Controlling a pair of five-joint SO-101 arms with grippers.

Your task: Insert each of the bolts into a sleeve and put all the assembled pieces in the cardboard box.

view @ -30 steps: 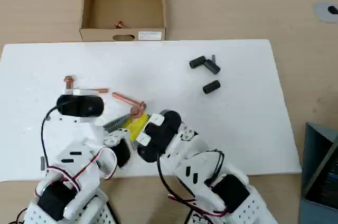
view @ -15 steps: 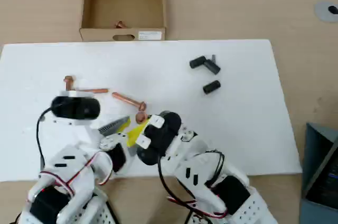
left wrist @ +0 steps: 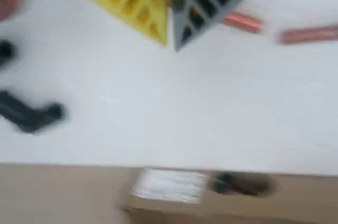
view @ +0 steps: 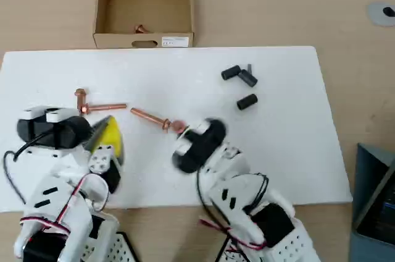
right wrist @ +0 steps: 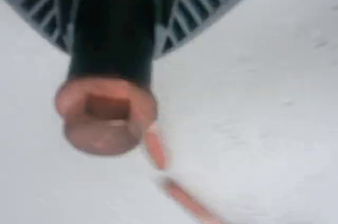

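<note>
My right gripper (right wrist: 113, 44) is shut on a black sleeve (right wrist: 113, 18) with a copper bolt inside; the bolt's head (right wrist: 105, 114) sticks out at the tip. In the high view this gripper (view: 184, 131) hangs over the white mat's (view: 284, 144) middle. My left gripper (view: 108, 136) is at the mat's left with its yellow and grey fingers (left wrist: 137, 2) shut together and nothing between them. Loose bolts lie between the arms (view: 148, 117) and farther left (view: 102, 107). Three black sleeves (view: 247, 101) lie at the mat's right. The cardboard box (view: 99, 8) stands beyond the mat.
A copper piece (view: 141, 29) lies inside the box by its near wall. A short bolt (view: 80, 95) stands near the left loose bolt. A dark bin (view: 373, 200) stands off the mat at the right. The mat's far middle and near right are bare.
My left gripper has pulled away to the left, leaving the bolt in the sleeve, and shut. My right gripper, still holding the sleeve with the bolt, has shifted slightly right and away.
</note>
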